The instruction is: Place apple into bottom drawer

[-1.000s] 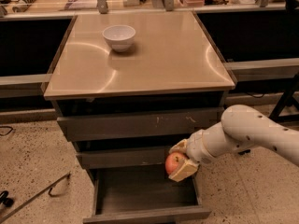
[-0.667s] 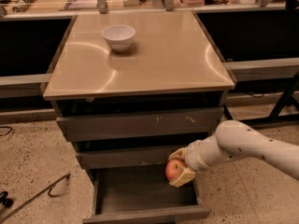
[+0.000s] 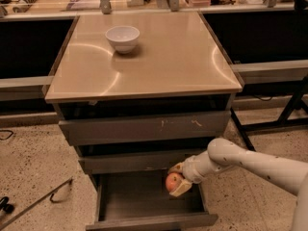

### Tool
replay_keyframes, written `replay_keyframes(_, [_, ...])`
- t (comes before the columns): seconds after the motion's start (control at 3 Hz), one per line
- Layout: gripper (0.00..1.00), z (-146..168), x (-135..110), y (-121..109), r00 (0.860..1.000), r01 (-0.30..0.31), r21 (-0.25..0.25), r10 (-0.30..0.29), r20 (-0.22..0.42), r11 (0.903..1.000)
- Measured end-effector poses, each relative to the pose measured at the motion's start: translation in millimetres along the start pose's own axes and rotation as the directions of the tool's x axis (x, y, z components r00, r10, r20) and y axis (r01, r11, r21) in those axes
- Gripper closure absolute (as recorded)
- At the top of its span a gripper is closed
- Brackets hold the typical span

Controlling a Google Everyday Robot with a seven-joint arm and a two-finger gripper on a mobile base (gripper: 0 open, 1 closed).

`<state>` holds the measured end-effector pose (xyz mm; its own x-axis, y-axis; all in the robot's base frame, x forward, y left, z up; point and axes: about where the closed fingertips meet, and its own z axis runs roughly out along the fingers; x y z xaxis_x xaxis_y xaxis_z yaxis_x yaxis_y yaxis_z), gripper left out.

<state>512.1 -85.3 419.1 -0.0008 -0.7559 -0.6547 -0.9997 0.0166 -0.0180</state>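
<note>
The red-orange apple (image 3: 172, 182) is held in my gripper (image 3: 177, 180), which is shut on it. The gripper reaches in from the right on a white arm and holds the apple over the right part of the open bottom drawer (image 3: 144, 219), just below the middle drawer front. The bottom drawer is pulled out and its grey tray looks empty.
The middle drawer front (image 3: 139, 161) and the scratched upper drawer front (image 3: 144, 127) are above. A white bowl (image 3: 122, 38) stands on the tan cabinet top (image 3: 159, 61). A thin metal rod (image 3: 36, 203) lies on the speckled floor at left. Dark shelving stands on both sides.
My gripper has moved left and lower with the apple, from beside the drawer's right edge to over its right part.
</note>
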Motion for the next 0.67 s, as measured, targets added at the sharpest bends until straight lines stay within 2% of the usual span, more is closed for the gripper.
replay_keyframes(0.33, [1.00,22.9,12.8,6.6,0.999,-0.034,-0.022,0.034,0.023,0.9992])
replay_keyframes(0.67, [1.00,22.9,12.8,6.6,0.999,-0.034,-0.022,0.034,0.023,0.9992])
